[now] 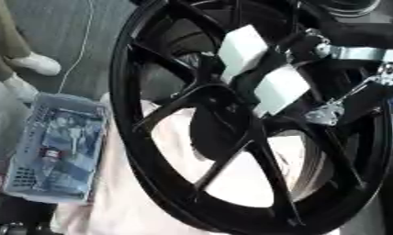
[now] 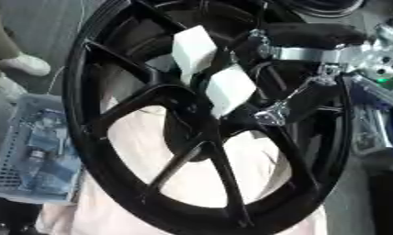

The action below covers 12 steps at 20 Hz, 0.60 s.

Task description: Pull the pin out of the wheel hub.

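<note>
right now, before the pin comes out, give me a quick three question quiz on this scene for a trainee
1. True or false: the wheel is silver.
2. On which side of the wheel does the basket lie? A left, B right, C on top of it.
3. Fill in: the arm reaching in over the wheel, near the two white blocks, is the robot's ____ arm.
Key: 1 false, it is black; 2 A; 3 right.
</note>
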{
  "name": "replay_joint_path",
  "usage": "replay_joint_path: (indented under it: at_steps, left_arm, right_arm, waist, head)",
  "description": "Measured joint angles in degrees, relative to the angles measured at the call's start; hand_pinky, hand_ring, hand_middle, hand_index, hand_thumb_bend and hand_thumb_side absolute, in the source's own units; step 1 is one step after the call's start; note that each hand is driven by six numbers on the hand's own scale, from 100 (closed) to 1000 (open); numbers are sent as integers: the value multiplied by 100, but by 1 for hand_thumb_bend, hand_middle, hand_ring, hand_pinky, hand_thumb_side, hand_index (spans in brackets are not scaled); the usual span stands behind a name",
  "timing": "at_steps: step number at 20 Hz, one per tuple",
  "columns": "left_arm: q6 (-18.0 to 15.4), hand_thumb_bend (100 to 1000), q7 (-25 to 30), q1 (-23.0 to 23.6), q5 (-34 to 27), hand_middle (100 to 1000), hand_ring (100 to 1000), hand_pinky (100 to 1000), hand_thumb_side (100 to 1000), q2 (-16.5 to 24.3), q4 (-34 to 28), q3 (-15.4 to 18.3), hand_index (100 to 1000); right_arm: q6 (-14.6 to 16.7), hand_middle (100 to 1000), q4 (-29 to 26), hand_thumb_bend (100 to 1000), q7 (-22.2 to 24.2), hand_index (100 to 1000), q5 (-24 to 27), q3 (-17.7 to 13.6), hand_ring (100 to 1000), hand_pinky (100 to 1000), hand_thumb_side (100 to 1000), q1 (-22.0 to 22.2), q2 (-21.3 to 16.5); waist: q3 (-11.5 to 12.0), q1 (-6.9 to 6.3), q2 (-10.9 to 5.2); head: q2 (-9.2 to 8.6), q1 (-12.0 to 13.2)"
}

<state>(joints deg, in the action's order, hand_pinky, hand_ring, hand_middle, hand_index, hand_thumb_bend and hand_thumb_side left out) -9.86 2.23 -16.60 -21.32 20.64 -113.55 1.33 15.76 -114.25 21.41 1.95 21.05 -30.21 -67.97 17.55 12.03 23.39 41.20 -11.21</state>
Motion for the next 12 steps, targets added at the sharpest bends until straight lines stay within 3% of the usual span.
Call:
replay_joint_path:
  at_steps: [7, 12]
  left_arm:
    - [5, 100, -5, 0, 18, 518, 658, 811, 704, -2, 0, 0, 734]
    - [6, 100, -6, 0, 20, 518, 660, 813, 704, -42, 0, 0, 734]
  right_arm:
    - [-32, 587, 0, 100, -37, 731, 85, 14, 834, 690, 100, -4, 12]
    - [-59, 523, 0, 100, -81, 663, 155, 19, 788, 661, 100, -4, 15]
  waist:
    - [-1, 0, 1]
    - [9, 0, 7]
  head:
    - [0, 7]
    - [0, 15]
